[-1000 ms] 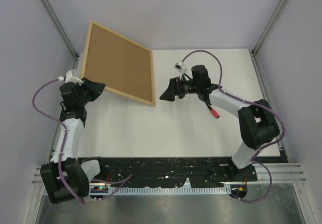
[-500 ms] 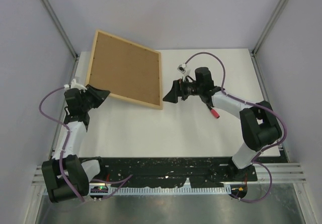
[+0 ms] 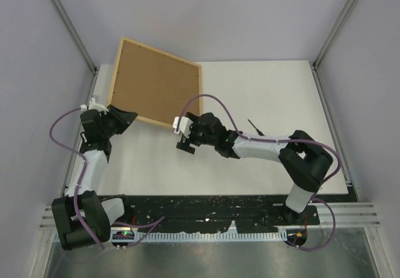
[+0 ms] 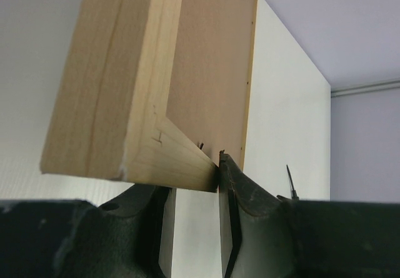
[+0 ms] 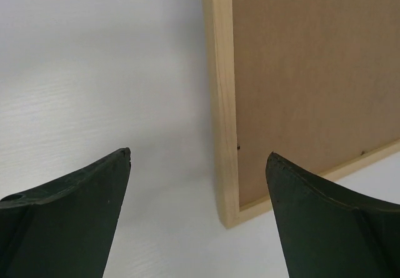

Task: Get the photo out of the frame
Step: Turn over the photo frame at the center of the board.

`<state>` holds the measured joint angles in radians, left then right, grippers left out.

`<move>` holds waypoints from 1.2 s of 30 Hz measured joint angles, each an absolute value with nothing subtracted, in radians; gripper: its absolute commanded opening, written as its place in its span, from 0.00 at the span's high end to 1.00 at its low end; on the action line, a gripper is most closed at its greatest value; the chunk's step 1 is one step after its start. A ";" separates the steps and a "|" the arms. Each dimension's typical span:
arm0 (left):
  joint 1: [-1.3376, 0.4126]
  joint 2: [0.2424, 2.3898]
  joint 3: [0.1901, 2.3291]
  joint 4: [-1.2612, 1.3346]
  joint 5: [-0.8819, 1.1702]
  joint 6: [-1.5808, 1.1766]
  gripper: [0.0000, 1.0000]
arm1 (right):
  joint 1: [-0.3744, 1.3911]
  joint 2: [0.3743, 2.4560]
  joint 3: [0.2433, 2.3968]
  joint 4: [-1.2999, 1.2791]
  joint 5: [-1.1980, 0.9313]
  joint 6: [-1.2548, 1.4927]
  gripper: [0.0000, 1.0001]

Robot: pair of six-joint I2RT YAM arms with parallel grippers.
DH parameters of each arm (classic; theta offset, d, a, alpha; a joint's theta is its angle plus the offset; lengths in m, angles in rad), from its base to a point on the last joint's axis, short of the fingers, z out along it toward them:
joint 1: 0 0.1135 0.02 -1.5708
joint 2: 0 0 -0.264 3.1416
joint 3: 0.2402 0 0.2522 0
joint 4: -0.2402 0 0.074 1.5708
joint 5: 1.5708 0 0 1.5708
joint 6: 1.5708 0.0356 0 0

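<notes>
1. Right hand [image 5: 197, 157], wide open, has swung left to the lower corner of the thin light-wood, brown-backed picture frame [image 3: 156, 81].
2. Left hand [image 4: 190, 187] grips its left corner; white worktop [image 3: 269, 97] spreads rightward.

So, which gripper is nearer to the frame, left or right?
Left. The left gripper is shut on the frame's near left edge, holding it tilted; the right gripper hangs open by its near right corner, not touching.
</notes>
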<state>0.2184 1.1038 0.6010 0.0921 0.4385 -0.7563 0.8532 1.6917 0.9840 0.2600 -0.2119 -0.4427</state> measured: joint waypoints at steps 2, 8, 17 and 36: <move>0.218 1.102 0.601 0.091 0.438 -0.756 1.00 | 0.905 1.735 0.991 0.323 -0.125 -0.518 0.05; 0.218 1.085 0.599 0.081 0.439 -0.752 1.00 | 0.998 1.890 0.995 0.495 0.078 -0.708 0.05; 0.218 1.068 0.599 0.064 0.438 -0.750 1.00 | 1.037 2.130 1.093 0.867 0.286 -0.948 0.23; 0.214 1.064 0.593 0.013 0.427 -0.692 0.34 | 1.091 2.337 1.178 1.279 0.542 -1.283 0.92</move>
<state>0.2142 1.0637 0.5930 0.0132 0.4271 -0.6918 1.0908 2.3375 1.1782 1.2789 0.5415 -1.2835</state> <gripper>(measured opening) 0.507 0.269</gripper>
